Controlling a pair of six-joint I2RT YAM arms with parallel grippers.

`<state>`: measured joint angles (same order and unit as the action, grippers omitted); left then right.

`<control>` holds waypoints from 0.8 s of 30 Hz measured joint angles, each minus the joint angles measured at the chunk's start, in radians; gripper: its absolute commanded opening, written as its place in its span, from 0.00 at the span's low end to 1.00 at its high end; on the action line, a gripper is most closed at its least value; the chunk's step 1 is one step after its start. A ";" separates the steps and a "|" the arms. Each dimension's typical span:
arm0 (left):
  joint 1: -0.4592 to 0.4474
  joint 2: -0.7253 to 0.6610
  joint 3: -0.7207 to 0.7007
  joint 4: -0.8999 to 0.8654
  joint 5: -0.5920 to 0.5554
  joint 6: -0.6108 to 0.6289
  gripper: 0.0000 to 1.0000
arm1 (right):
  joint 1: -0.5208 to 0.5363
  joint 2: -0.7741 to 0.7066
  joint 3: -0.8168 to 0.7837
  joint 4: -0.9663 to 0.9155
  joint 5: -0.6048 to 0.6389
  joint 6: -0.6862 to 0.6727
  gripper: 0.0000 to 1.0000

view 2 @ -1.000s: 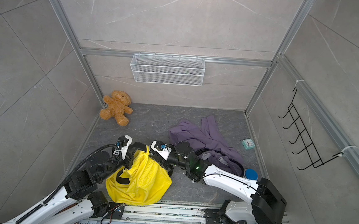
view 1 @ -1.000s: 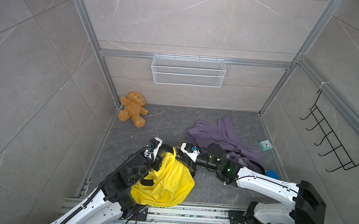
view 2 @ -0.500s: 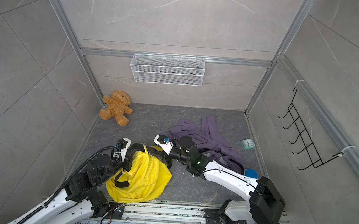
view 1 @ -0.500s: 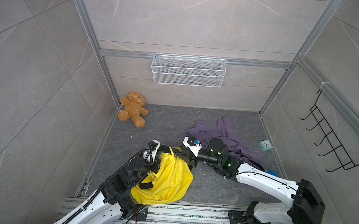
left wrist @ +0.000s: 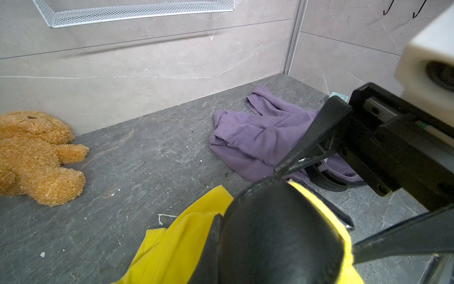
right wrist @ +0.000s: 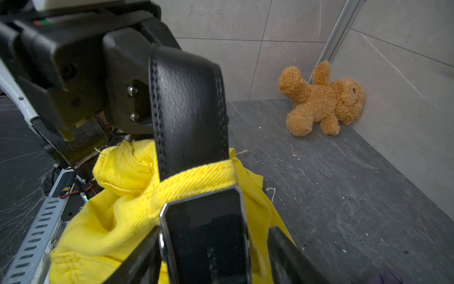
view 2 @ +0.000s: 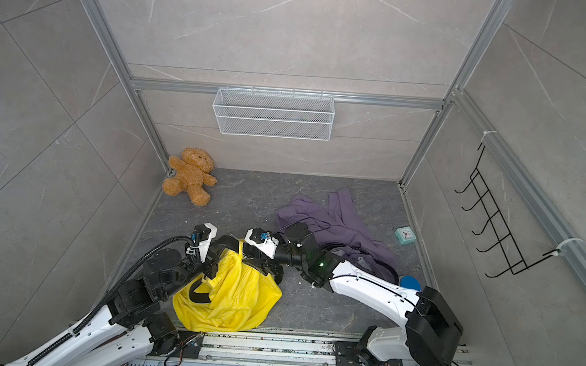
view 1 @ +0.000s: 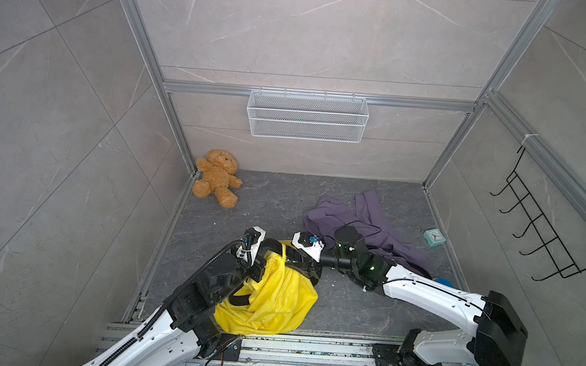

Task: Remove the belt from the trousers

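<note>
Though apart from trousers (view 1: 276, 306) and belt (right wrist: 189, 105), teddy bear (view 1: 217, 180), purple garment (view 1: 370, 214), clock (view 1: 435, 236).

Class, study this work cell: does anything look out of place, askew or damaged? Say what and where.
The yellow trousers are bunched in a heap, one belt loop stretched tight around the black belt right beside its buckle, fabric edge frayed nearby. A teddy bear sprawls in a far corner.
</note>
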<state>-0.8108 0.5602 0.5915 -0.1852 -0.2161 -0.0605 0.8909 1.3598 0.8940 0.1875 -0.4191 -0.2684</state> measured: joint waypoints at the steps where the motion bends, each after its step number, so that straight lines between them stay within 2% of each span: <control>1: 0.000 0.005 0.001 0.005 0.005 0.000 0.00 | 0.001 0.000 0.000 0.000 0.000 -0.005 0.68; 8: 0.000 0.017 0.001 0.008 0.010 0.000 0.00 | 0.016 0.001 0.002 0.004 0.023 -0.014 0.66; 13: 0.000 0.016 0.001 0.008 0.010 0.000 0.00 | 0.047 0.001 0.002 0.011 0.089 -0.021 0.64; 19: 0.000 0.014 0.001 0.007 0.010 -0.001 0.00 | 0.075 0.001 0.002 0.019 0.162 -0.040 0.55; 24: 0.000 0.001 0.001 0.004 0.008 -0.001 0.00 | 0.076 0.001 0.002 0.023 0.166 -0.039 0.53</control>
<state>-0.8108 0.5610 0.5926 -0.1810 -0.2085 -0.0616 0.9672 1.3609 0.8955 0.2104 -0.2531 -0.3073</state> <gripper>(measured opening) 0.064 0.535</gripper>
